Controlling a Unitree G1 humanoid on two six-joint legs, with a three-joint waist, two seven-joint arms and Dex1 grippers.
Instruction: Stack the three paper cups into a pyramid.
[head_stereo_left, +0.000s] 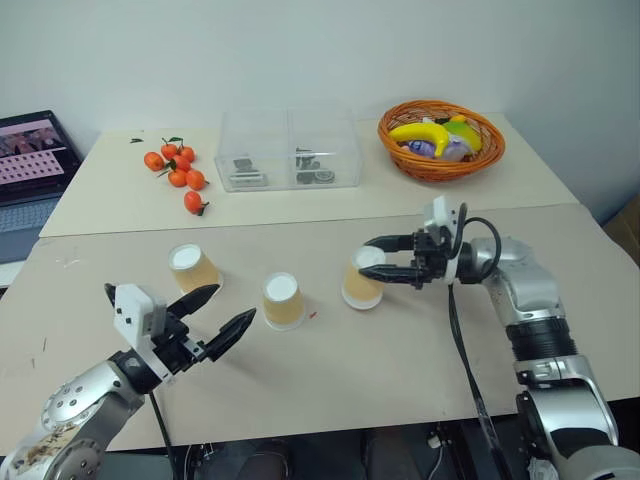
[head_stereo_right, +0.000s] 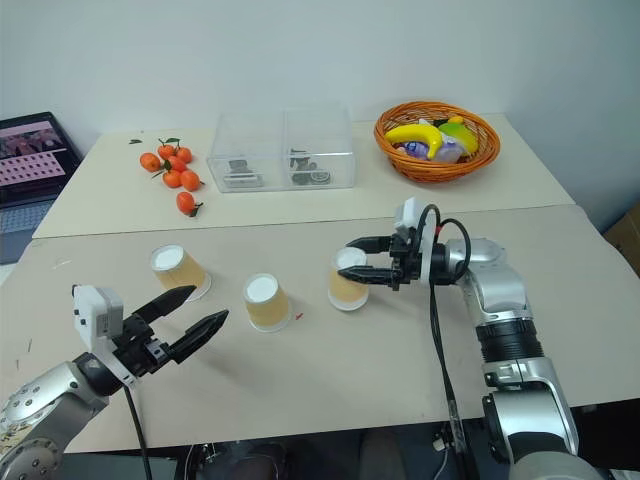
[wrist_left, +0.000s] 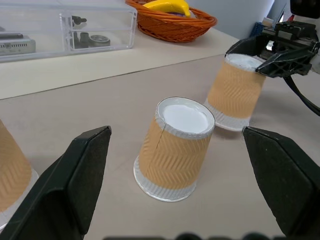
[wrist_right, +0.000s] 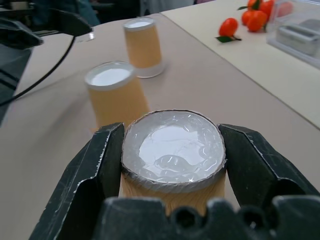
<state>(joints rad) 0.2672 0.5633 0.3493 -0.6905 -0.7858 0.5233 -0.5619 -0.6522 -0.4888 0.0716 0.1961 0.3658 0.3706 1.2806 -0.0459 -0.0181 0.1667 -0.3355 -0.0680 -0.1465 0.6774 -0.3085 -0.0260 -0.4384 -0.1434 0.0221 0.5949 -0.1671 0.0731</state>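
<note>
Three paper cups stand upside down in a row on the beige table (head_stereo_left: 330, 370): the left cup (head_stereo_left: 193, 268), the middle cup (head_stereo_left: 283, 300) and the right cup (head_stereo_left: 362, 284). My right gripper (head_stereo_left: 365, 256) reaches in from the right and is shut on the right cup's upper end, with a finger on each side (wrist_right: 172, 145). That cup stands upright. My left gripper (head_stereo_left: 233, 304) hovers open in front of the middle cup, not touching it. In the left wrist view the middle cup (wrist_left: 175, 145) sits between its spread fingers, farther out.
On the rear table there is an orange wicker basket (head_stereo_left: 440, 165) with a banana at the right, a clear plastic drawer box (head_stereo_left: 290, 150) in the middle and several tangerines (head_stereo_left: 178, 172) at the left. A laptop (head_stereo_left: 30, 170) sits at the far left.
</note>
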